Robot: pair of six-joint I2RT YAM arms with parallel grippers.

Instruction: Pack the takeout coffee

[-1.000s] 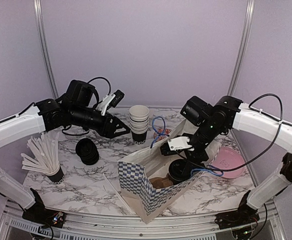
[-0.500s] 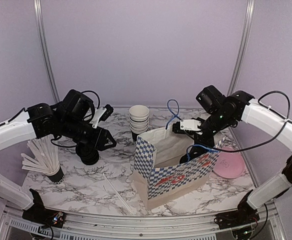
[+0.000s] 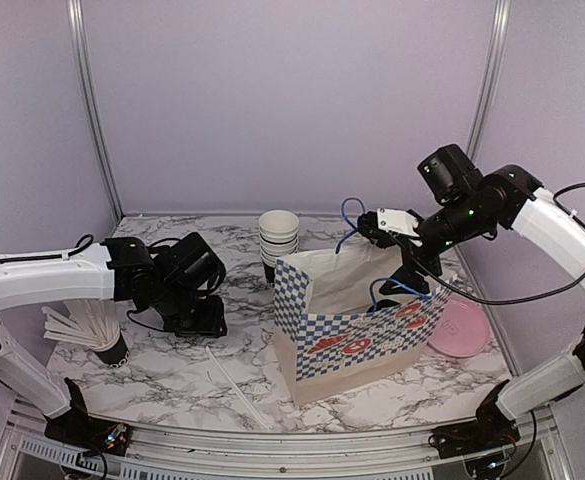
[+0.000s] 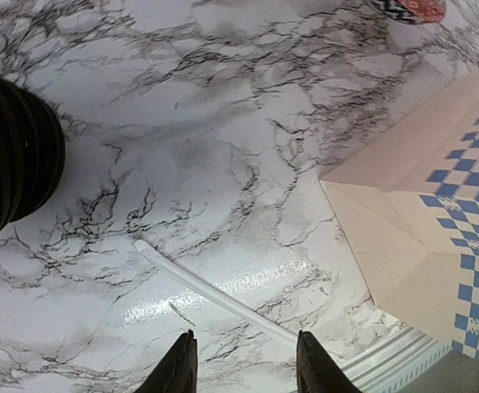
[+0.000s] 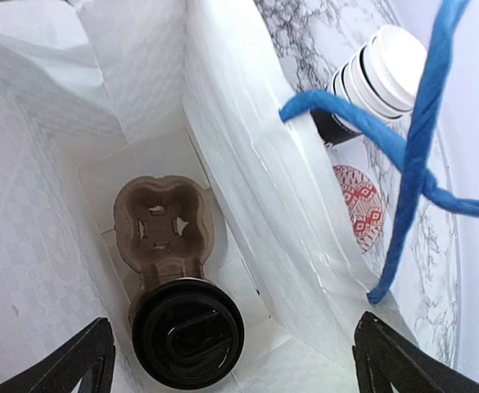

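Observation:
The takeout coffee (image 5: pixel 187 334), a cup under a black lid, stands in a brown cardboard carrier (image 5: pixel 164 221) on the bottom of the checked paper bag (image 3: pixel 357 325). In the top view the bag stands upright and hides the cup. My right gripper (image 5: pixel 239 360) hangs above the bag's mouth, jaws wide open and holding nothing. The bag's blue handles (image 5: pixel 419 139) loop beside it. My left gripper (image 4: pixel 247 364) hovers low over the marble, open with nothing between its fingers, just above a loose white straw (image 4: pixel 214 295).
A stack of white-rimmed cups (image 3: pixel 278 240) stands behind the bag. A cup of white straws (image 3: pixel 87 320) is at the left, a pink disc (image 3: pixel 459 325) right of the bag. A stack of black lids (image 4: pixel 10 155) sits left of my left gripper.
The bag went from lying tilted to standing upright. My right gripper rose above it and opened wider. My left arm dropped low over the table and its jaws narrowed.

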